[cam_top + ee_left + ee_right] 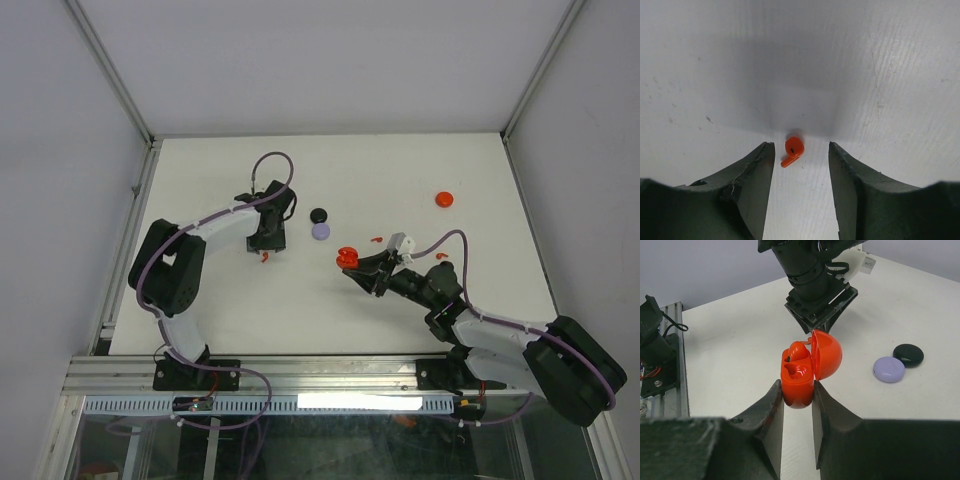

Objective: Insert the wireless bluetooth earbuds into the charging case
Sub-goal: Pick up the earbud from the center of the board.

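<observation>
Two discs, one black [319,215] and one lavender [320,231], lie touching mid-table between the arms; a red disc [444,198] sits far right. Right gripper [797,392] clamps the open red case [807,367]. Left gripper [801,160] straddles a red earbud [793,150] on the table [880,75], jaws apart, not touching it.

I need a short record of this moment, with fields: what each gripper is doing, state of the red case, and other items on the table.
left gripper: jaws apart, straddling a red earbud lying on the table, not touching it
right gripper: shut on the red charging case
red charging case: lid open, held above the table
other items: lavender disc and black disc side by side; red disc far right
</observation>
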